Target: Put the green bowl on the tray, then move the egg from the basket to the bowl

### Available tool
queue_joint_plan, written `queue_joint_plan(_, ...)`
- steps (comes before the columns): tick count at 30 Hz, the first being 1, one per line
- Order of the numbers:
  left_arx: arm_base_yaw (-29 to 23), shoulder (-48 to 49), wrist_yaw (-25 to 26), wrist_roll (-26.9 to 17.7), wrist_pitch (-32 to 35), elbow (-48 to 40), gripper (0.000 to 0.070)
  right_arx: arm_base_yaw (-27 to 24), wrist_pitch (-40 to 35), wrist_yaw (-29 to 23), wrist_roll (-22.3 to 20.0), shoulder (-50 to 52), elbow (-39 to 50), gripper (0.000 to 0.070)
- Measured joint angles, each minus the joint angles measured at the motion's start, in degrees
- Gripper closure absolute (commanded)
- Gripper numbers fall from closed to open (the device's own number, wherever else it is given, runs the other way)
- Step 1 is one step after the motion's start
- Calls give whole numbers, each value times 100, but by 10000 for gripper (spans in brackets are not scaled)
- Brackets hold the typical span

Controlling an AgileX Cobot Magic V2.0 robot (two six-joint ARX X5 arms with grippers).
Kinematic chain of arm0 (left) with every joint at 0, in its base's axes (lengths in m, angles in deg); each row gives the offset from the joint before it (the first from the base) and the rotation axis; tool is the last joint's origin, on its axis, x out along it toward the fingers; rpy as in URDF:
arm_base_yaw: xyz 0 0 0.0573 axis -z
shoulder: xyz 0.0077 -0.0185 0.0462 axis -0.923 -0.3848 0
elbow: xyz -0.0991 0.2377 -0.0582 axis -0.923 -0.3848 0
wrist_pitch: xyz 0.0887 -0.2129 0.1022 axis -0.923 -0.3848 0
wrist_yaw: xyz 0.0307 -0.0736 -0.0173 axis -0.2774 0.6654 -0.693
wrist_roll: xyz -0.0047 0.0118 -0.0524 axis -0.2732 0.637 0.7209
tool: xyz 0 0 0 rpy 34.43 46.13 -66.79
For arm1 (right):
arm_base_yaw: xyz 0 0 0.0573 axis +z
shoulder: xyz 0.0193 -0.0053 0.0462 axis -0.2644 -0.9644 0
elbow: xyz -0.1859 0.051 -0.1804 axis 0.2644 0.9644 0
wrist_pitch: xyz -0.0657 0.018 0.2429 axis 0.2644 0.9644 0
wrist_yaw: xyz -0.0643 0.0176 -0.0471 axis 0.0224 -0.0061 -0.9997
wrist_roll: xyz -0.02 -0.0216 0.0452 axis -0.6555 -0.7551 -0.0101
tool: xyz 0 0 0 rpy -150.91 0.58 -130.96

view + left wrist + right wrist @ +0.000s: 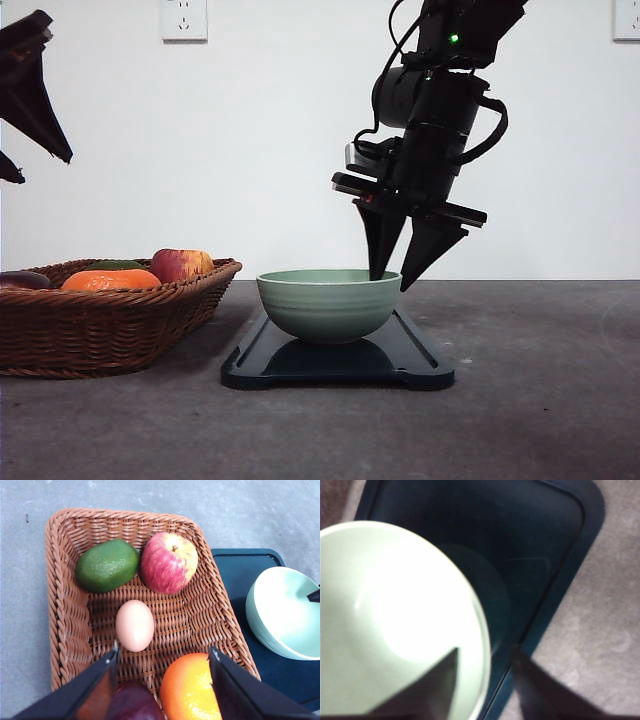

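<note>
The green bowl is sitting upright on the tray, roughly at the tray's centre, w/ dark rim showing on both short edges, so step one looks done. The right gripper is straddling the bowl's right-hand rim: one finger dipping inside, the other outside. In the right wrist view there's a clear gap between each finger and the bowl wall, so the jaws are standing apart and gripping nothing. My read: a rim pinch being let go, since that's an easy way to carry a bowl, with one finger touching its inside.

The basket is sitting on the table off the tray's left edge, near it. The egg is lying on its side in the middle of the basket floor, apart from the other contents: a green fruit and an apple toward the far end, an orange fruit and a dark purple item at the near end. Loose spacing is leaving room for fingers around the egg.

The left gripper is hanging high over the basket's near end, jaws wide apart, empty; probably pre-positioned for the egg pick. Next move needs a gentle squeeze, as the shell's smooth and fragile.
</note>
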Motion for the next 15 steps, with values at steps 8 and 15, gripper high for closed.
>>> queue_joint_plan(8,0,0,0,0,-16,0,350,3,-399,-312,-78,567,164,429)
queue_joint_plan(15,0,0,0,0,-40,0,350,1,-2091,-293,-189,2192,1935,430)
